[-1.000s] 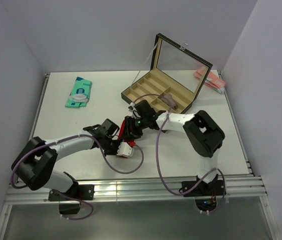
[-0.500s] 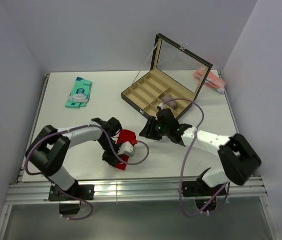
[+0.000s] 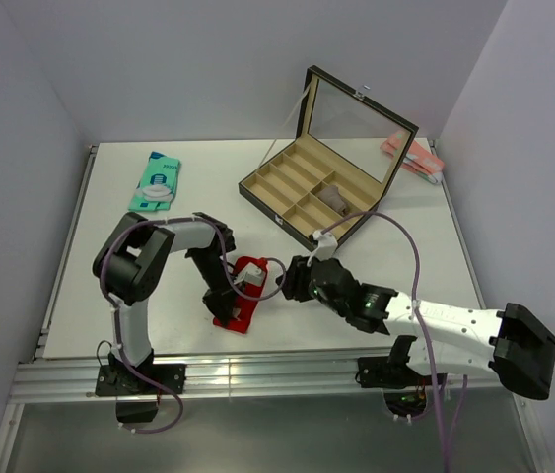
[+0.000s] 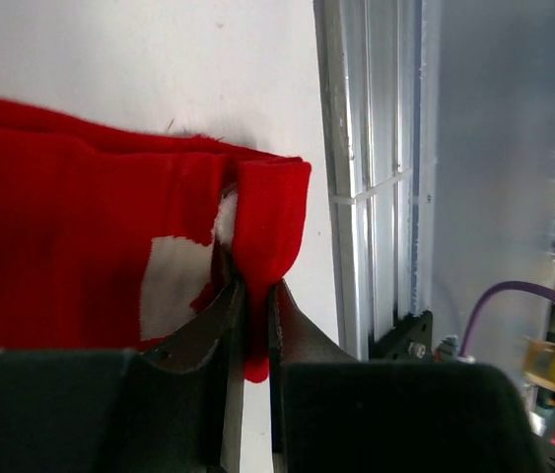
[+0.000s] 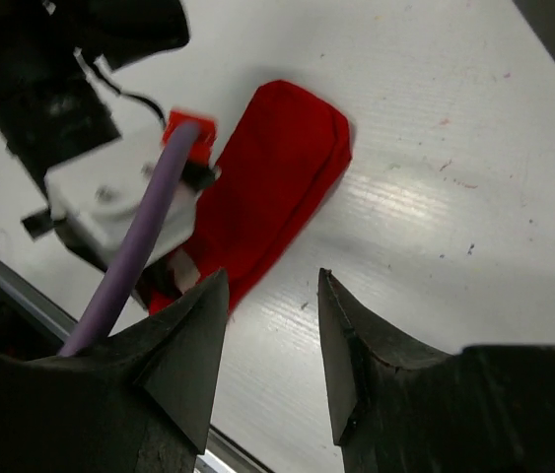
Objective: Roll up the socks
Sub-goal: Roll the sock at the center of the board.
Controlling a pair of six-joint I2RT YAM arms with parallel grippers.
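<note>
In the overhead view we find the red socks [image 3: 242, 296] lying on the white counter [image 3: 109, 286] close to its near edge, a little left of the middle. The left claw [image 3: 226, 302] sits down on the socks, and the right claw [image 3: 291, 280] is just beside them on their right, not touching. A teal sock [image 3: 156, 180] lies toward the far left corner. An open compartment box [image 3: 297, 187] stands near the far edge, right of the middle, and a pink bundle [image 3: 412, 156] lies at the far right corner. In the left wrist view we see the left claw [image 4: 254, 296] clenched on a raised fold at the end of the socks [image 4: 60, 236], with red fabric pinched between the two dark fingers [image 4: 302, 340]. A white patch [image 4: 173, 276] shows on the fabric just beside the pinch, and the aluminium rail [image 4: 366, 148] of the near edge runs close by. In the right wrist view we see the right claw [image 5: 272, 286] released, its fingers spread with only bare counter between them. The socks [image 5: 282, 168] lie beyond the fingertips as a folded red strip, one end passing under the left arm's white camera block [image 5: 119, 197] and purple cable [image 5: 149, 246].
</note>
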